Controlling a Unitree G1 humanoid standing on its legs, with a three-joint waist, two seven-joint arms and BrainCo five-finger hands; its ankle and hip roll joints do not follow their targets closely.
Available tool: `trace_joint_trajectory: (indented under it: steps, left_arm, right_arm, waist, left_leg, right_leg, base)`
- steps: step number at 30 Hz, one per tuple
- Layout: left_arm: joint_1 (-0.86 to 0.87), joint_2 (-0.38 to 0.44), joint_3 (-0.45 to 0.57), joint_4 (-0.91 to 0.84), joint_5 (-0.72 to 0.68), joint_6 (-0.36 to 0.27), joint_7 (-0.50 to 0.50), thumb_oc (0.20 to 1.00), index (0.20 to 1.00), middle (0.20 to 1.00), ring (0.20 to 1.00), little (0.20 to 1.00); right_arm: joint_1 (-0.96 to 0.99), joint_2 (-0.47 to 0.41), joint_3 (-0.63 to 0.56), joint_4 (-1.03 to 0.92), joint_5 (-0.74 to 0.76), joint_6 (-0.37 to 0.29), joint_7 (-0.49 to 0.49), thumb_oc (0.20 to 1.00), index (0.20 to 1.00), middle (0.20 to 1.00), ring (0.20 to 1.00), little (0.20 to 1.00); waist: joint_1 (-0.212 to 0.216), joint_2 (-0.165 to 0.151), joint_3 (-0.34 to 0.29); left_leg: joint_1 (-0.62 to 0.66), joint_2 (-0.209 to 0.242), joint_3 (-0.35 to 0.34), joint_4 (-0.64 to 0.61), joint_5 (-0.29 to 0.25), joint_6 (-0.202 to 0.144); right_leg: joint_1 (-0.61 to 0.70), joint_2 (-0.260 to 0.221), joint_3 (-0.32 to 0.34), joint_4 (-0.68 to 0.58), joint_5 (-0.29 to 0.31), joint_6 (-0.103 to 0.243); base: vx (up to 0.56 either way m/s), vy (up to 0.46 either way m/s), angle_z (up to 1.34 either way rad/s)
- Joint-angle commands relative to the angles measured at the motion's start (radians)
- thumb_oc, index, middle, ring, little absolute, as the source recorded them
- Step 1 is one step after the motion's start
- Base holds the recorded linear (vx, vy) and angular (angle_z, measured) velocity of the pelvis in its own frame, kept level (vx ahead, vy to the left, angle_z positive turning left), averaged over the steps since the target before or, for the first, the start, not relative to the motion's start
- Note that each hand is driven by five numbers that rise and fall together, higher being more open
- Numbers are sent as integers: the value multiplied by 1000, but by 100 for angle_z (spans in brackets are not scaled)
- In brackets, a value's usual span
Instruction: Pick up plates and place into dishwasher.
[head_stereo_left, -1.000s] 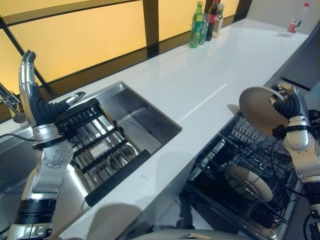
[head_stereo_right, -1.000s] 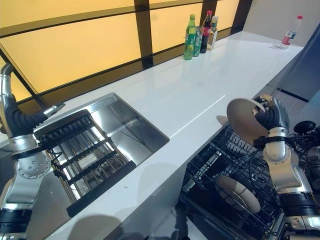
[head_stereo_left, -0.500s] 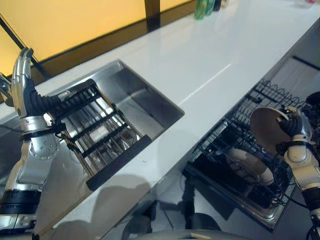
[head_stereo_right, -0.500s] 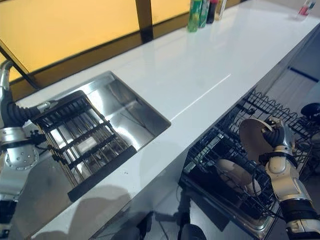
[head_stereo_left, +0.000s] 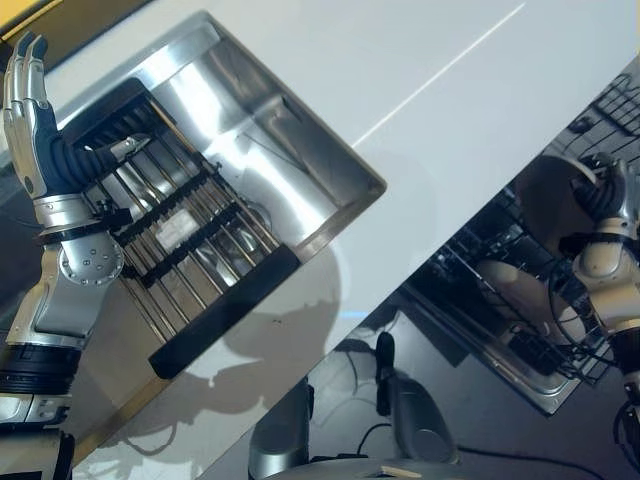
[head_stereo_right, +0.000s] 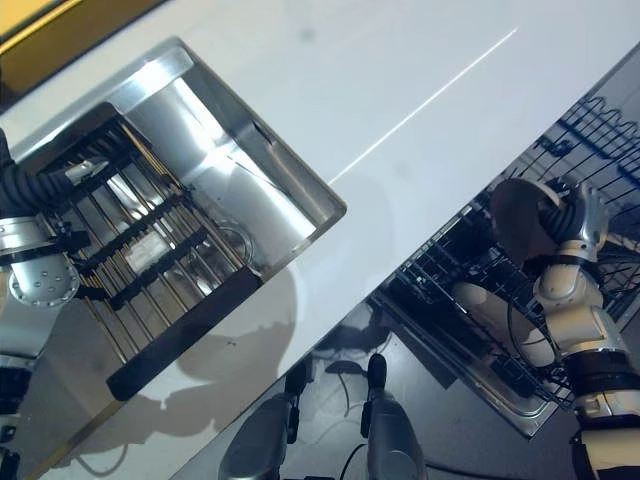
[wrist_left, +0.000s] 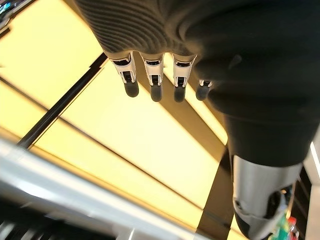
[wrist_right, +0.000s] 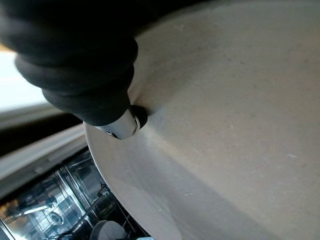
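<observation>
The right robot hand (head_stereo_right: 578, 215) has its fingers curled round a plate (head_stereo_right: 517, 218), round, plain beige and matte (a few faint specks), held on edge over the dishwasher rack (head_stereo_right: 470, 265) beside the white bench (head_stereo_left: 420, 60). Another plate (head_stereo_right: 495, 315) lies in the rack. The left robot hand (head_stereo_left: 28, 110) is raised with straight fingers, holding nothing.

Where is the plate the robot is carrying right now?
The plate is gripped on edge in the right hand, over the dishwasher rack, above another plate already in it.
</observation>
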Motion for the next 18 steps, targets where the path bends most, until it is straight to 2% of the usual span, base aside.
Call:
trace_joint_trajectory:
  steps: [1,4,8,16,18]
  left_arm:
    - [-11,26,-5,-16,-19,-4,84,1000,1000,1000,1000,1000]
    - [-27,32,-15,-10,-24,5,91,1000,1000,1000,1000,1000]
    - [-36,43,-18,-4,-28,12,97,1000,1000,1000,1000,1000]
    - [-88,77,-30,18,-25,30,84,1000,1000,1000,1000,1000]
    - [-114,86,-43,25,-24,39,80,1000,1000,1000,1000,1000]
  right_arm:
    - [-58,-131,65,4,-25,-42,-51,200,200,200,200,200]
    - [-98,-165,101,39,-36,-49,-43,200,200,200,200,200]
    - [-130,-193,140,50,-33,-39,21,200,200,200,200,200]
    - [-183,-197,274,117,23,9,361,200,200,200,200,200]
    - [-218,-197,323,146,34,23,404,200,200,200,200,200]
  waist:
    - [-8,-9,-63]
    - [-10,-1,-57]
    - [-12,3,-48]
    - [-12,10,-2]
    - [-9,12,14]
  left_leg:
    - [-100,34,-8,83,-5,-12]
    - [-117,36,1,82,1,-16]
    - [-143,34,7,98,5,-19]
    - [-194,31,18,132,12,-21]
    - [-202,30,19,135,15,-19]
  right_leg:
    - [-49,-30,29,50,-53,43]
    - [-68,-25,24,60,-61,31]
    - [-92,-21,21,79,-69,21]
    - [-136,-18,16,115,-78,3]
    - [-146,-18,13,123,-78,0]
  base:
    - [19,-52,-4]
    - [21,-36,-7]
    - [31,-39,-7]
    - [10,-42,-2]
    - [-24,-68,1]
